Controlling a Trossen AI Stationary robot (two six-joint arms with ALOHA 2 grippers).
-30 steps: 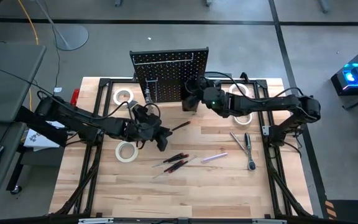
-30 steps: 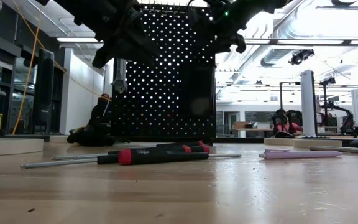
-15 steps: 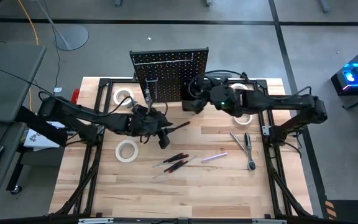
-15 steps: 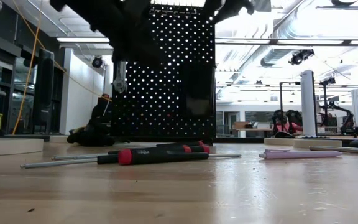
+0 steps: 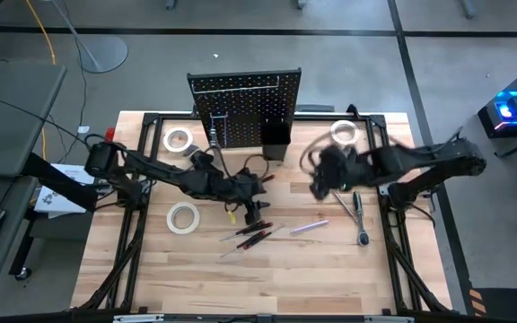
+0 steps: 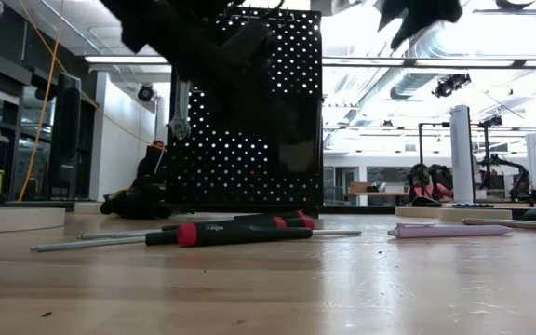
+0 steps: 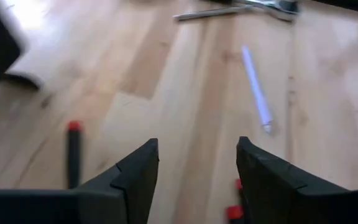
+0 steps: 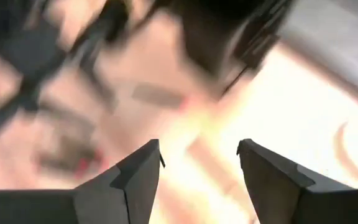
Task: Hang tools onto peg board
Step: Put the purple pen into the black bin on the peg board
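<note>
The black peg board [image 5: 243, 99] stands at the table's far edge, with its bin [image 5: 276, 136] on the front and a silver wrench [image 5: 214, 136] hanging on it. Dark screwdrivers with red bands [image 5: 252, 232] lie mid-table and show in the low view [image 6: 231, 231]. The purple one [image 5: 311, 227] lies to their right. My left gripper [image 5: 253, 208] is open and empty just above the screwdrivers. Its wrist view shows the purple one [image 7: 257, 87] and a dark handle with a red end [image 7: 73, 155]. My right gripper [image 5: 319, 178] is open, empty and blurred, right of the bin.
White tape rolls lie at the far left [image 5: 179, 139], near left [image 5: 183, 217] and far right [image 5: 344, 133]. Silver wrenches and a ratchet [image 5: 357, 213] lie on the right. One more screwdriver [image 5: 260, 179] lies in front of the bin. Bare wood fills the near half of the table.
My right gripper has drawn back from the bin on the peg board, going fast toward the table's right and near edges. My left gripper has gone toward the right and near edges, over the screwdrivers. The tools on the table have stayed in place.
</note>
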